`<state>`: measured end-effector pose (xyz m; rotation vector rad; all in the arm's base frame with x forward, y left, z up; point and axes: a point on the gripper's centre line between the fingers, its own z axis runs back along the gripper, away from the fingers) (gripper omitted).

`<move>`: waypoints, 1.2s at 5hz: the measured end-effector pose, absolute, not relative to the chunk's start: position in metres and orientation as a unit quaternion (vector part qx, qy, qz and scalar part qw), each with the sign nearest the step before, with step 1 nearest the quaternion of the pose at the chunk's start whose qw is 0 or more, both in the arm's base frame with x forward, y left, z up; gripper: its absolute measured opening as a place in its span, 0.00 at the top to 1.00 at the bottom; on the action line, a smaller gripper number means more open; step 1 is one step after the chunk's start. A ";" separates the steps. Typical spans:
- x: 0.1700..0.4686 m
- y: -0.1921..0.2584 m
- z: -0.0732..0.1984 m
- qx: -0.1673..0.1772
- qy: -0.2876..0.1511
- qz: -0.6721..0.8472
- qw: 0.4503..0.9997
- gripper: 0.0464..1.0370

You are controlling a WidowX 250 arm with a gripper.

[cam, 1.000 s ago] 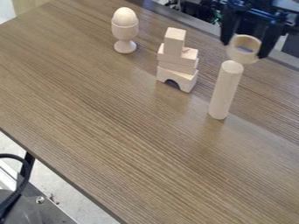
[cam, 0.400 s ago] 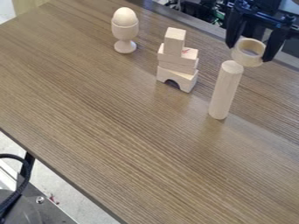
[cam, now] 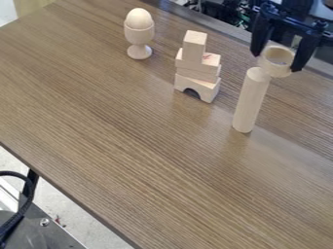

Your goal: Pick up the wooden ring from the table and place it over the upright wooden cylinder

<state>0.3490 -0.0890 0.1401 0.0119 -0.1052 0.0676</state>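
At the upper right my gripper (cam: pixel 278 61) is shut on a pale wooden ring (cam: pixel 277 69), one finger on each side of it. The ring's hole faces up at a slant. Just below and to the left, a tall wooden cylinder (cam: pixel 249 101) stands upright on the table. Its top lies at the ring's lower left edge in the view; whether they touch I cannot tell.
Left of the cylinder is a stack of wooden blocks (cam: pixel 197 68) with an arched block at its base. Farther back on the left stands a wooden cup (cam: pixel 139 36) holding an egg (cam: pixel 139 18). The brown table (cam: pixel 130 146) has its near edge at lower left.
The gripper has moved a little to the right and down with the ring. Cylinder, block stack and egg cup have kept their places.
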 end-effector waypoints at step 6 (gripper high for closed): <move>0.357 -0.077 0.133 0.002 -0.045 0.051 0.998 0.31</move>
